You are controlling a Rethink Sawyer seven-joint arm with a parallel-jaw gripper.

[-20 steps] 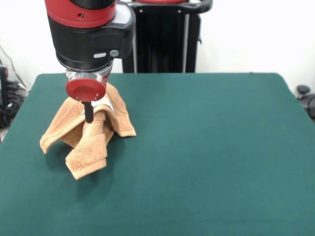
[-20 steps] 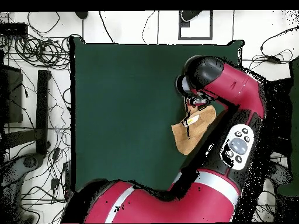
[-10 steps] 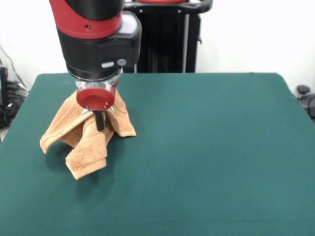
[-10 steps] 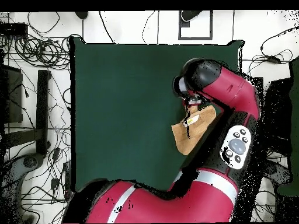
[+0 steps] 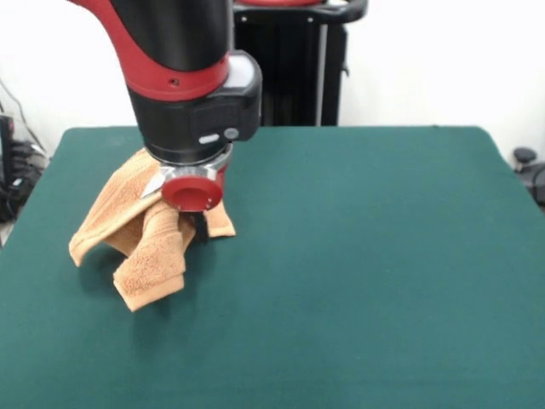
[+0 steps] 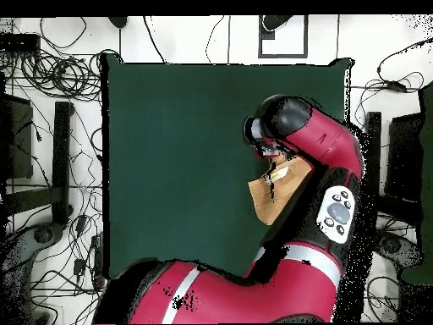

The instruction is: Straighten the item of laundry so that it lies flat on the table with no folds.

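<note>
From the front we see the towel (image 5: 145, 234) bunched on the left part of the green surface (image 5: 358, 256), toward its far edge, in a tented heap: one flap runs down to the left, a thick folded lobe hangs toward us, and a smaller corner lies flat to the right. The arm (image 5: 192, 94) comes down over the heap, and its red round cap sits right at the heap's upper right side. Below the cap a dark tip of the jaws (image 5: 200, 228) shows against the cloth (only a sliver of it is visible), so we cannot tell whether they are clenched or released, but they are not pinching the towel. From overhead we get a different account: the arm covers only part of the cloth, and most of the towel shows as a tan, roughly triangular patch near the right edge of the surface (image 6: 178, 161). A small white mark at (image 6: 282, 175) sits on the cloth close to the arm's head (possibly the label, but we cannot be sure). The jaws themselves are hidden in this view, and the front view hides some of the folds.
</note>
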